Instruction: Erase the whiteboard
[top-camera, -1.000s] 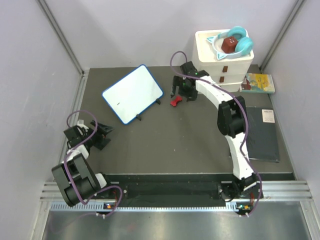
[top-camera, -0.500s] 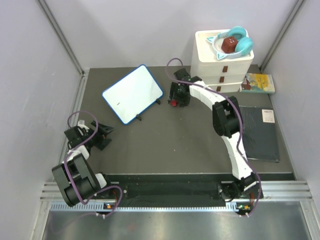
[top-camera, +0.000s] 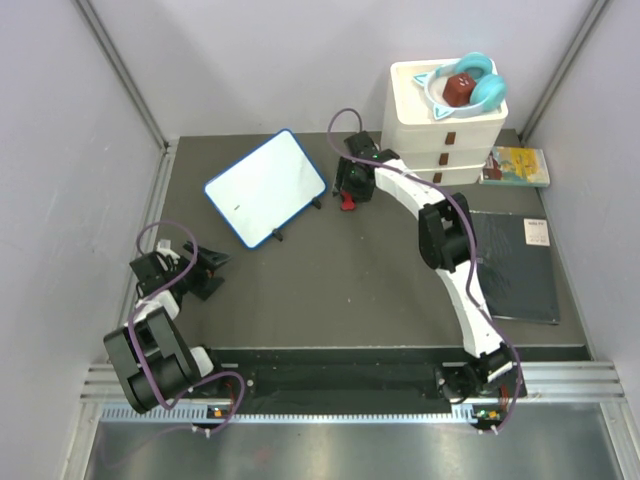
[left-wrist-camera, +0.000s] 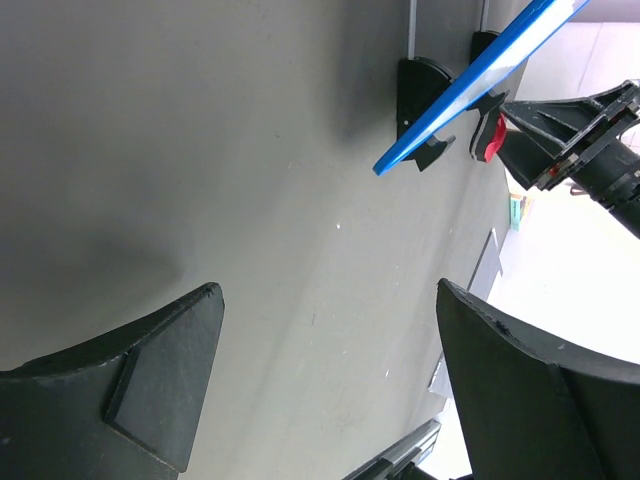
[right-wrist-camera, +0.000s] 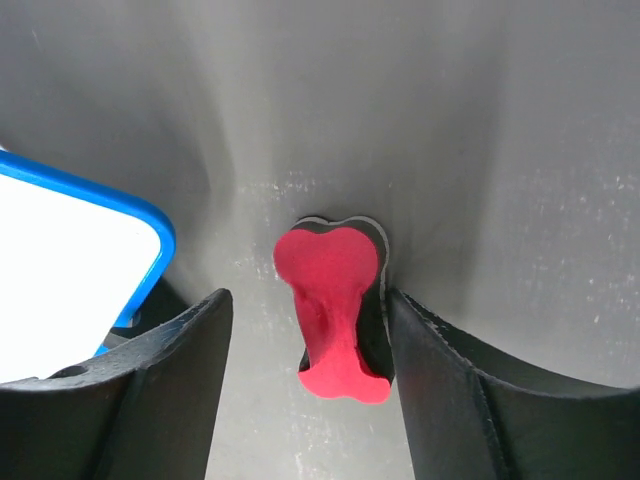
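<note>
Top view was bright, even and sharp, with soft shadows under the whiteboard (top-camera: 266, 187). In the left wrist view, the background was blown out white at right and the left fingers (left-wrist-camera: 150, 380) were dark and soft. In the right wrist view, a pale sheen lay on the table (right-wrist-camera: 480, 120), a soft shadow ringed the red eraser (right-wrist-camera: 330, 300), and the right fingers (right-wrist-camera: 150, 400) were blurred.

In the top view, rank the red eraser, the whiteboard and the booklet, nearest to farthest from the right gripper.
1. Red eraser, between the fingers of the right gripper.
2. Whiteboard, just to its left.
3. Booklet, far right, beside the drawers.
</note>
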